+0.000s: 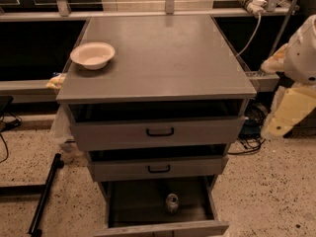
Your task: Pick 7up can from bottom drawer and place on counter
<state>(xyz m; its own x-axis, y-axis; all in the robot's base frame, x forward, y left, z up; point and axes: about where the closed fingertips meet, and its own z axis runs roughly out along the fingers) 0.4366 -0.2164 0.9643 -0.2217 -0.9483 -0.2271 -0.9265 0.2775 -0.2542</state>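
Note:
The 7up can [171,203] stands upright in the dark tray of the open bottom drawer [163,228], near the middle and towards the front lip. The counter [168,58] is the flat grey top of the cabinet. My arm shows at the right edge as white and cream parts. My gripper [277,128] is at its lower end, to the right of the cabinet. It is far from the can and touches nothing.
A white bowl [92,55] sits at the counter's left side. The top drawer [159,131] and middle drawer [159,168], both with black handles, are pulled partly out above the can. Cables [252,142] lie right of the cabinet. A black bar [44,194] lies on the floor at the left.

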